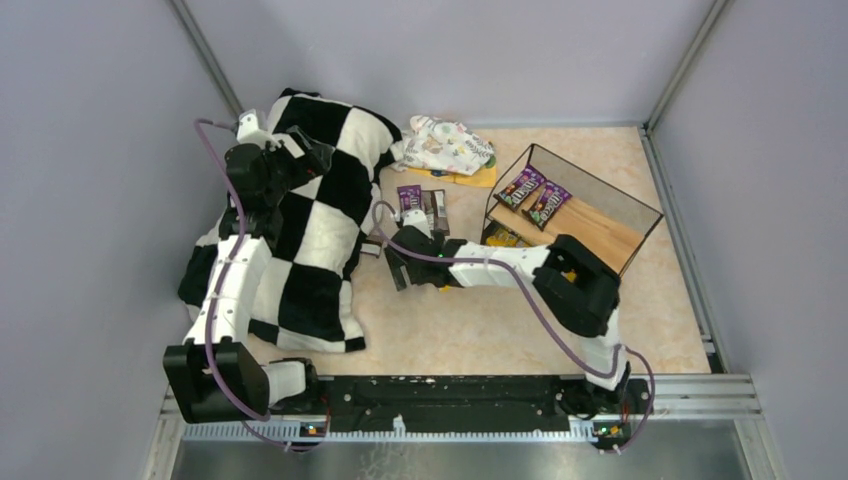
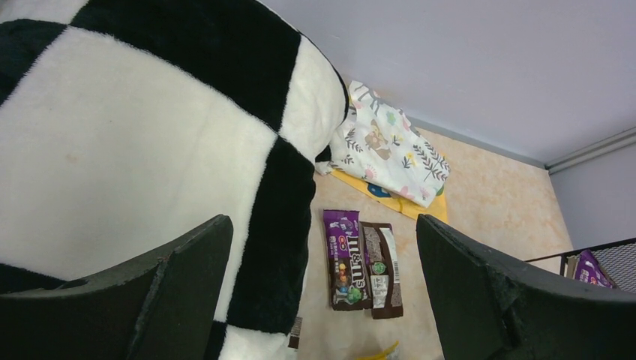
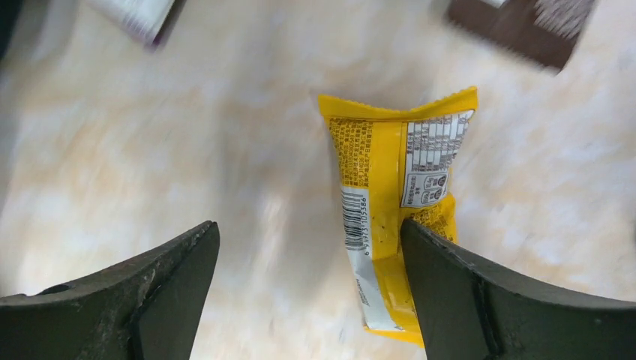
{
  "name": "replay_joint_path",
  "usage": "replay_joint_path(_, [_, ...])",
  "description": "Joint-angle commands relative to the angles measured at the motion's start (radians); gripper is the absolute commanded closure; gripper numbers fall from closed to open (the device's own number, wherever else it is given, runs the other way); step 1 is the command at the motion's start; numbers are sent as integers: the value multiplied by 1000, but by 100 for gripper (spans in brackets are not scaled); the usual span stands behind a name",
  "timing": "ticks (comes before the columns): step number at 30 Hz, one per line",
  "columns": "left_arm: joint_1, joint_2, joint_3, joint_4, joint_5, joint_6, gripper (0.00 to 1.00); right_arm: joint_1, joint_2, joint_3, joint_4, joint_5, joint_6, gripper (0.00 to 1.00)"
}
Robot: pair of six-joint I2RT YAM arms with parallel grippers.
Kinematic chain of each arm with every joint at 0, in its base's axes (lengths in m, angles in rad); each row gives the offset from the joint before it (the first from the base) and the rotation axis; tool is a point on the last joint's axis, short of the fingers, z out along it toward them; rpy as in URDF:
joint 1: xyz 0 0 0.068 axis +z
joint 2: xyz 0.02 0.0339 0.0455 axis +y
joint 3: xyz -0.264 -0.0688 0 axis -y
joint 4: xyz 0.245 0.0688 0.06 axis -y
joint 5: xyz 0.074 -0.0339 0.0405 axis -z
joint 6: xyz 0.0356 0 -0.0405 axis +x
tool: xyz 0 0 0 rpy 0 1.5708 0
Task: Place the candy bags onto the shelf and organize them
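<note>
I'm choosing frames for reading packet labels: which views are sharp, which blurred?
Right wrist: smeared, the table and the brown packet at the top streaked, yet the yellow candy bag shows its barcode. Left wrist: crisp, the purple candy bag legible. Top external: sharp, evenly lit, but the packets on the shelf too small to read.

Open tabletop ran free in front of the shelf. The checkered blanket swallowed the left side, and the floral cloth crowded the back. The right tool gaped over bare surface, a yellow packet at one finger.
</note>
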Motion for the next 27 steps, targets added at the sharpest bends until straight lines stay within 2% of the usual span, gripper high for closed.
replay_joint_path(1, [6, 6, 27, 59, 31, -10, 2, 38, -189, -194, 126, -349, 4, 10])
replay_joint_path(5, [6, 11, 28, 60, 50, -17, 2, 79, -321, -299, 113, -411, -22, 10])
replay_joint_path(9, [5, 11, 28, 64, 59, -21, 2, 108, -434, -348, 65, -347, -82, 8])
replay_joint_path(13, [-4, 12, 25, 63, 46, -11, 2, 94, -507, -388, 3, -219, -166, 4])
replay_joint_path(15, [-17, 16, 26, 60, 38, -4, 2, 68, -530, -413, -6, -225, -154, 3])
replay_joint_path(20, [-51, 18, 28, 57, 23, 14, 2, 2, -592, -554, 159, -387, -60, 1])
replay_joint_path(27, [-98, 19, 29, 50, -22, 43, 2, 1, -527, -608, 319, -435, 37, 1])
